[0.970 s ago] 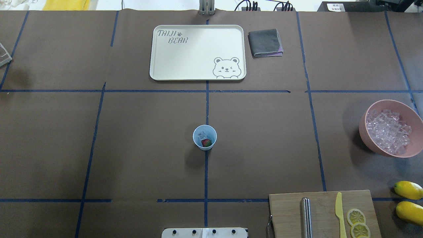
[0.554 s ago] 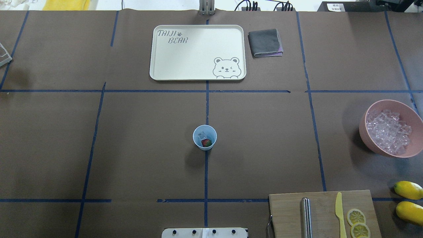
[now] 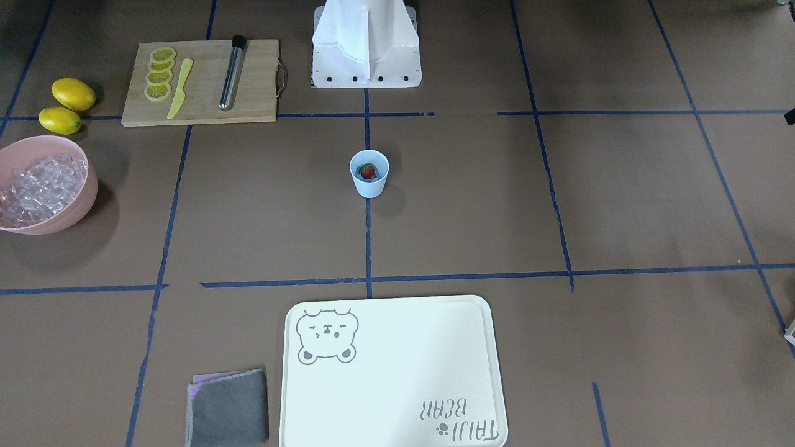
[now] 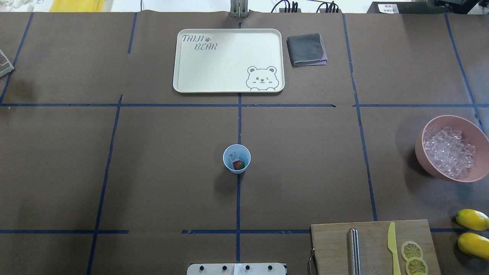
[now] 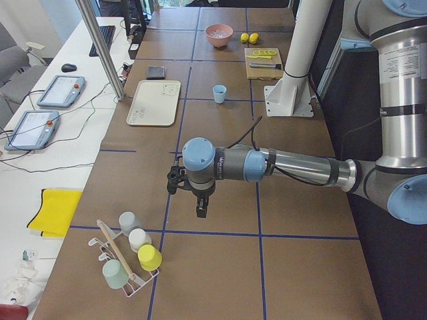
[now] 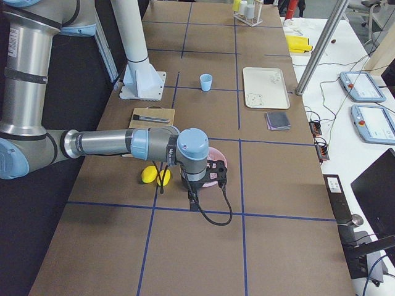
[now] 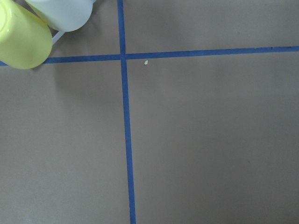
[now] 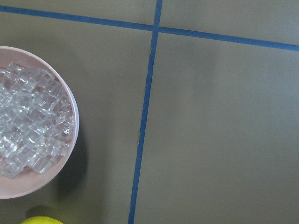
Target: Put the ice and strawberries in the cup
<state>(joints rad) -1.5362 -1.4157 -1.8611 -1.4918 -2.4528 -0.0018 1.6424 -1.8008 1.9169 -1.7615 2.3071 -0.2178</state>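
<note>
The light-blue cup (image 4: 237, 159) stands upright on the centre tape line of the table (image 4: 153, 172), between the robot base and the cream tray (image 4: 229, 61). Inside the cup lie one red strawberry (image 4: 238, 165) and one clear ice cube (image 4: 233, 156), touching each other. The rest of the ice (image 4: 449, 152) fills the pink bowl (image 4: 431, 168) at the table's right end, near two lemons (image 4: 472, 219) and the cutting board (image 4: 336, 244).

The left gripper (image 5: 200, 212) hangs above bare table near a rack of cups (image 5: 130, 257), well apart from the light-blue cup. The right gripper (image 6: 192, 196) hangs just beside the pink bowl. Both grippers appear in the side views only, so whether their jaws are released or clenched cannot be told.
</note>
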